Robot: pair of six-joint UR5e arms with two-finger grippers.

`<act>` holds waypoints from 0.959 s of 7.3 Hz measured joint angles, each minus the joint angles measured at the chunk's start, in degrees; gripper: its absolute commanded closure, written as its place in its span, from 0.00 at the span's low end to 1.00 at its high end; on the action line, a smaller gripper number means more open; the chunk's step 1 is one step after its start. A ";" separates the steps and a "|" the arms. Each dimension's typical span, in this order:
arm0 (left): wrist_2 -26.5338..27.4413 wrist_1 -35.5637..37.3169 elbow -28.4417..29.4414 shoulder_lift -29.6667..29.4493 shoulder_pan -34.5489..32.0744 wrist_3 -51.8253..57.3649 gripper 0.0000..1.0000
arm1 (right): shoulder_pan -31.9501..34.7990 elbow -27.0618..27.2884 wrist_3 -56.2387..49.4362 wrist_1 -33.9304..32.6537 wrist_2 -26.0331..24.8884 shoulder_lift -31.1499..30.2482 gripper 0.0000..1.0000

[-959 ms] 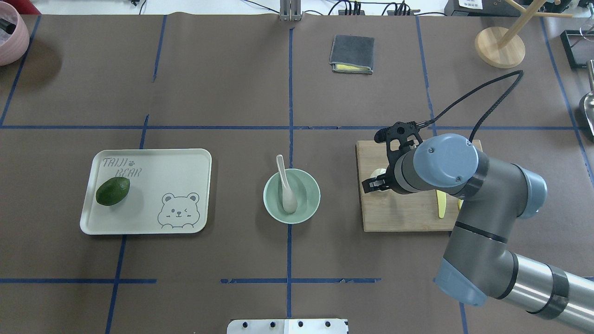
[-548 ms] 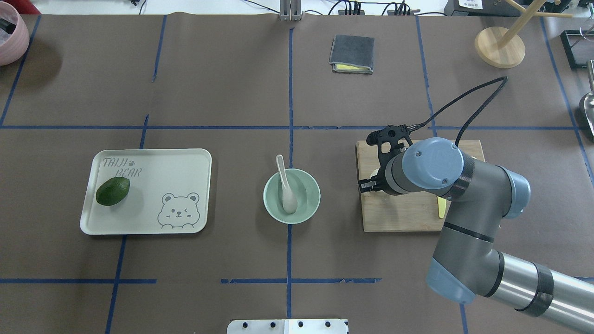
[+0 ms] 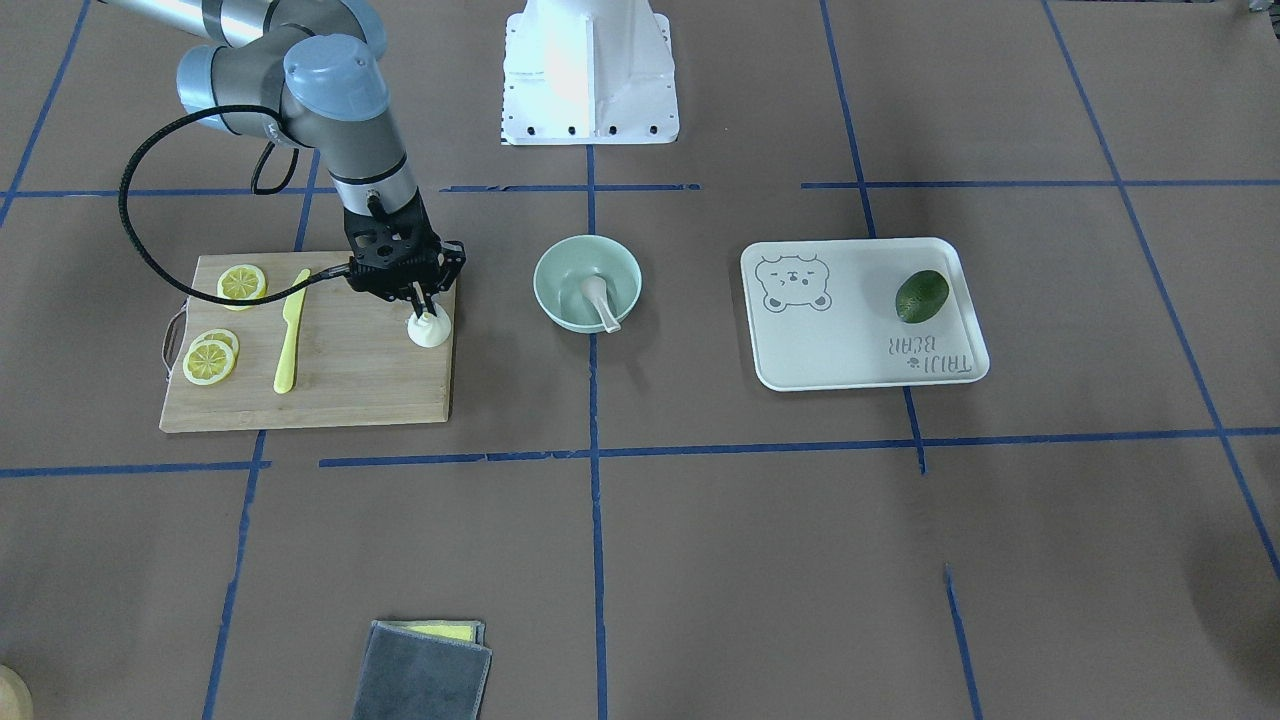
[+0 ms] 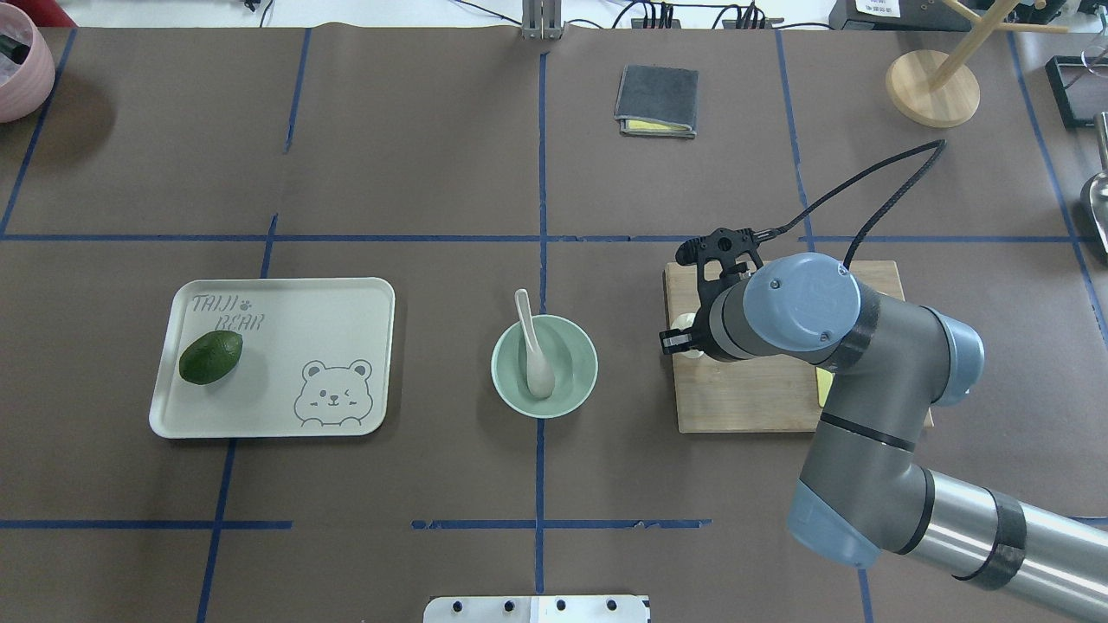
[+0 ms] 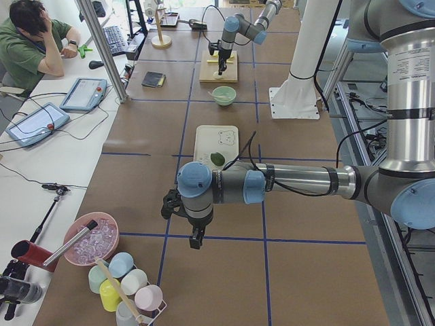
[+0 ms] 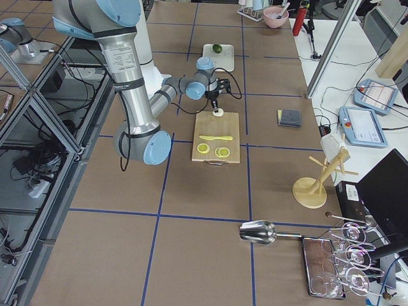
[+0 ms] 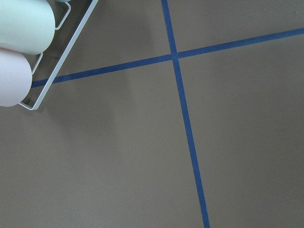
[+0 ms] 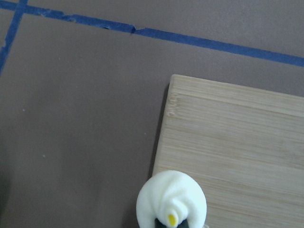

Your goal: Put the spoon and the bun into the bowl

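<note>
The pale spoon lies in the mint-green bowl at the table's middle, its handle leaning on the far rim; both also show in the front view, spoon and bowl. My right gripper is shut on the white pleated bun, pinching its top point at the cutting board's bowl-side edge. The bun fills the bottom of the right wrist view. My left gripper hangs far off to the left over bare table; I cannot tell if it is open or shut.
The wooden cutting board holds lemon slices and a yellow knife. A tray with a green avocado sits beyond the bowl. A grey cloth and a wooden stand are at the far side.
My right gripper has moved along the board toward the bowl, and the bun has moved with it. The spoon and bowl have not moved.
</note>
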 measured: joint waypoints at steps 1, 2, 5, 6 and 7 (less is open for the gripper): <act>-0.03 -0.04 0.00 -0.01 0.00 0.00 0.00 | -0.10 0.01 1.95 -0.41 -0.01 2.62 1.00; -0.04 -0.06 -0.03 -0.05 0.01 0.00 0.00 | -0.22 -0.07 4.30 -2.13 -0.01 6.25 1.00; -0.87 -0.07 0.02 -0.08 0.01 0.00 0.00 | -3.03 -0.77 9.20 -11.02 -1.99 15.90 0.01; -1.13 -0.07 0.03 -0.09 0.01 0.00 0.00 | -4.83 -1.05 9.85 -11.74 -4.19 16.70 0.00; -1.23 -0.07 0.02 -0.09 0.01 0.00 0.00 | -6.17 -1.09 10.11 -11.99 -6.61 16.97 0.00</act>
